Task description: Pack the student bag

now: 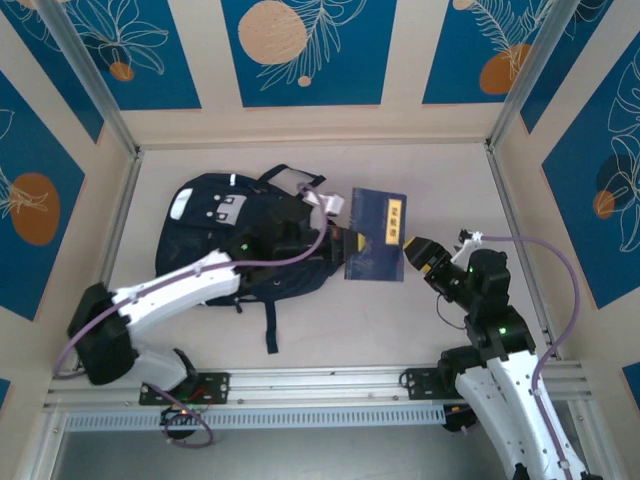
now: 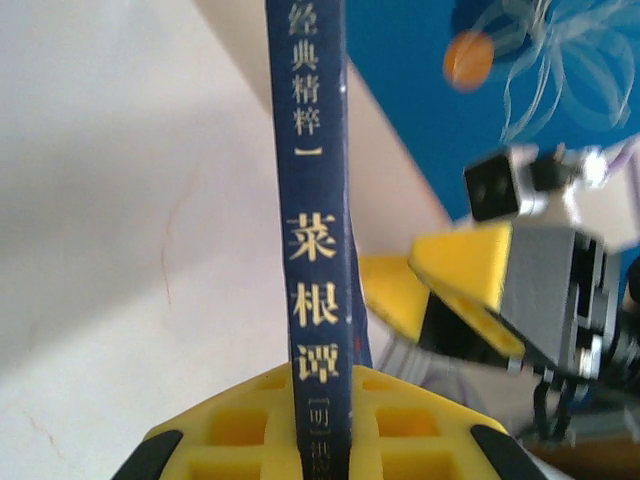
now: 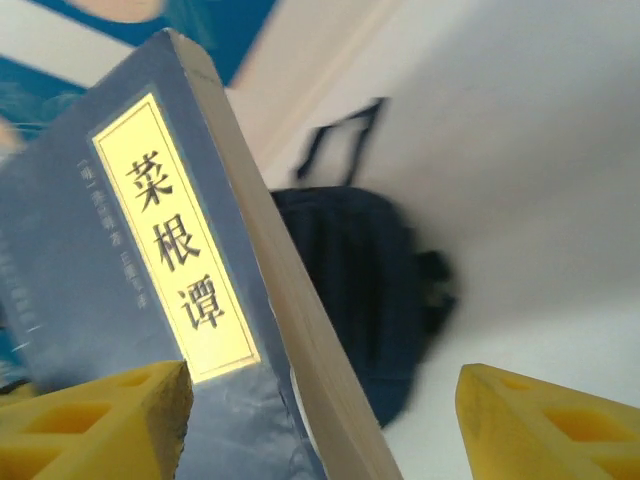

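Observation:
The student bag (image 1: 225, 235), a dark navy backpack with a light grey patch, lies flat on the table at centre left. My left gripper (image 1: 345, 242) reaches over the bag and is shut on the spine of a dark blue book (image 1: 375, 235) with a yellow title label, holding it above the table just right of the bag. In the left wrist view the book's spine (image 2: 318, 200) is pinched between the yellow jaws (image 2: 322, 385). My right gripper (image 1: 415, 252) stands open at the book's right edge. In the right wrist view the book (image 3: 170, 260) runs between its spread fingers (image 3: 320, 425), with the bag (image 3: 370, 290) behind.
A loose bag strap (image 1: 270, 325) trails toward the near rail (image 1: 320, 385). Patterned blue walls enclose the table on three sides. Bare table (image 1: 430, 190) lies behind and to the right of the book.

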